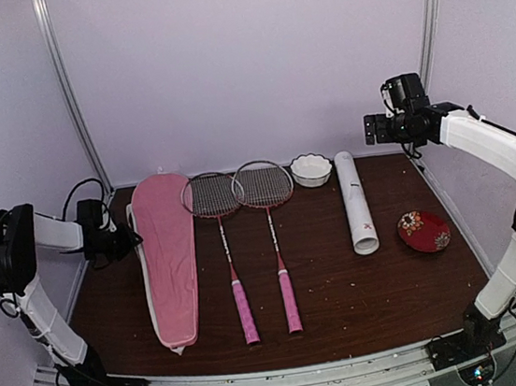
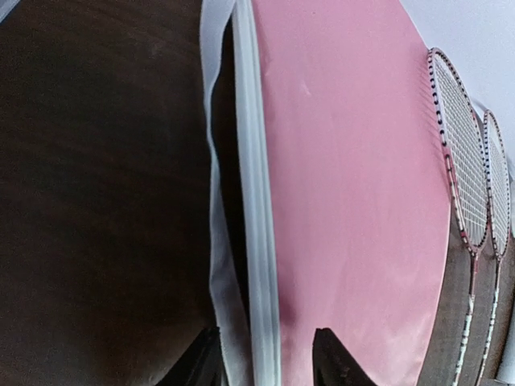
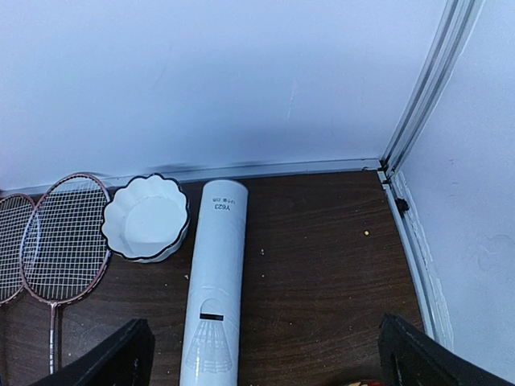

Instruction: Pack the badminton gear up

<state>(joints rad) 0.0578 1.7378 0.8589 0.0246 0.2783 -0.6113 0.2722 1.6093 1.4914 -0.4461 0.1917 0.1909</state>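
Far side's packed, near strip's open

The pink cover point(image 1: 167, 261), left racket point(image 1: 244, 312), right racket point(image 1: 290, 307) and white tube point(image 1: 356, 202) lie lengthwise side by side with narrow lanes between. The bowl point(image 1: 311, 169) plugs the far gap beside the tube, and the red dish point(image 1: 424, 231) sits right of it. Bare table point(image 1: 367, 316) runs along the near edge.

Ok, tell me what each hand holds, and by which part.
Nothing held: left hand open, astride the white edge of the pink cover; right hand open, empty.
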